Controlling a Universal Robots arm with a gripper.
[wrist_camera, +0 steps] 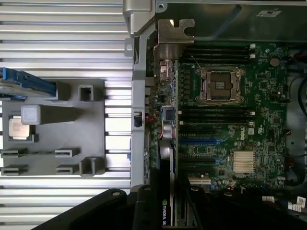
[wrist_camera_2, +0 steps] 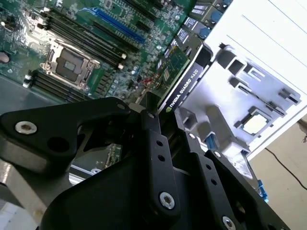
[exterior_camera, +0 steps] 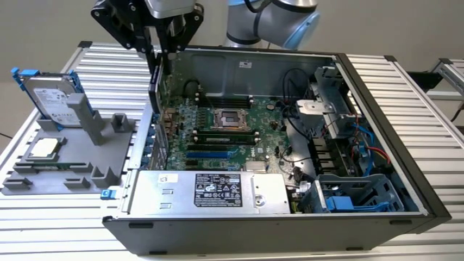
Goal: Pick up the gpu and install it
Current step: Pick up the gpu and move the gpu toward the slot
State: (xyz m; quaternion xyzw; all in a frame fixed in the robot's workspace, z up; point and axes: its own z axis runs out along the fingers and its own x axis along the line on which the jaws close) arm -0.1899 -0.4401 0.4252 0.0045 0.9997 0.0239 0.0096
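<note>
The matte black claw (exterior_camera: 158,50) was pinched narrow on the gpu (exterior_camera: 154,87), a thin card held edge-on, green board one face, black shroud the other; it hung inside the open steel case (exterior_camera: 254,234), ten o'clock from the square socket (exterior_camera: 230,118); its bent silver bracket (wrist_camera: 175,33) gleamed.

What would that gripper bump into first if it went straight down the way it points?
Most likely the motherboard. The gripper points down into the open computer case, clamped on the gpu on edge, so the card's lower edge would reach the board before the gripper itself; which slot, I cannot tell.
</note>
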